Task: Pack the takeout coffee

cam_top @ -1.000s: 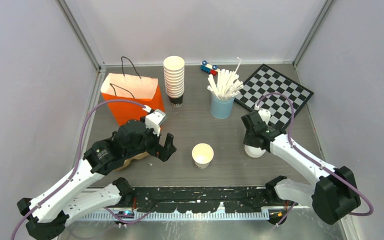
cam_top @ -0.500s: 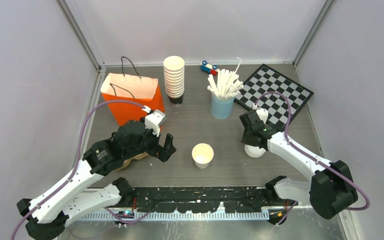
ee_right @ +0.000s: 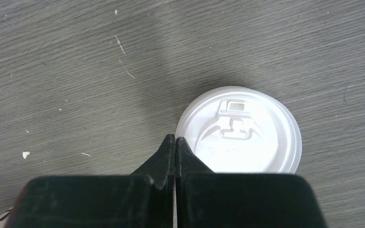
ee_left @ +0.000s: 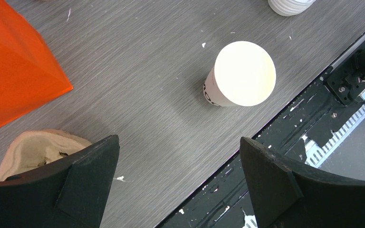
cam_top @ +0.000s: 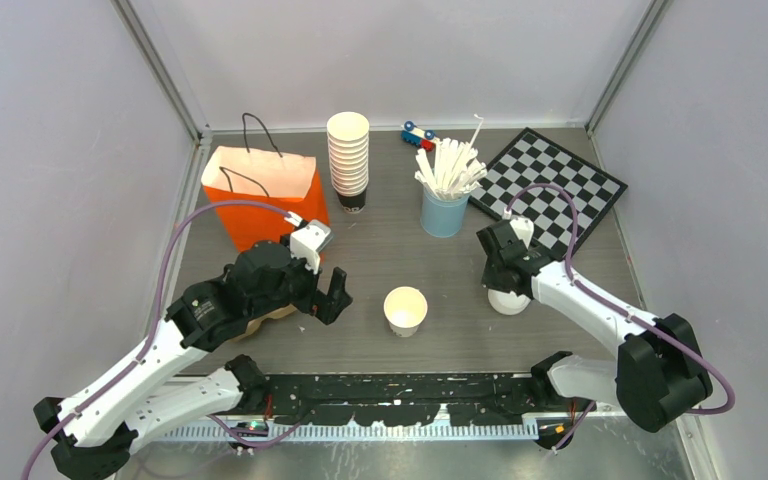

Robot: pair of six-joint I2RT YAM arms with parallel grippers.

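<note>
Clenched empty now, parted a second ago: right hand [ee_right: 176,139], tips touching the sip lids [ee_right: 240,130] at their left rim, lower right of the right wrist view. Looks like a missed grasp. Left hand [ee_left: 178,159] released, hovering near the paper cup [cam_top: 405,310] mid-frame on the bench [cam_top: 440,265].

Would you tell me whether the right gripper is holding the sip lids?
No, the right gripper is shut on nothing, its tips at the rim of the sip lids.

Count's easy: one small white paper cup [cam_top: 405,310], one small stack of round white plastic sip lids [cam_top: 508,300], one orange paper bag [cam_top: 260,195], one stack of cream cups [cam_top: 348,160], one light-blue cup of white sticks [cam_top: 444,214], one black-and-white checkerboard [cam_top: 560,180], one little blue-and-red toy car [cam_top: 418,135].
</note>
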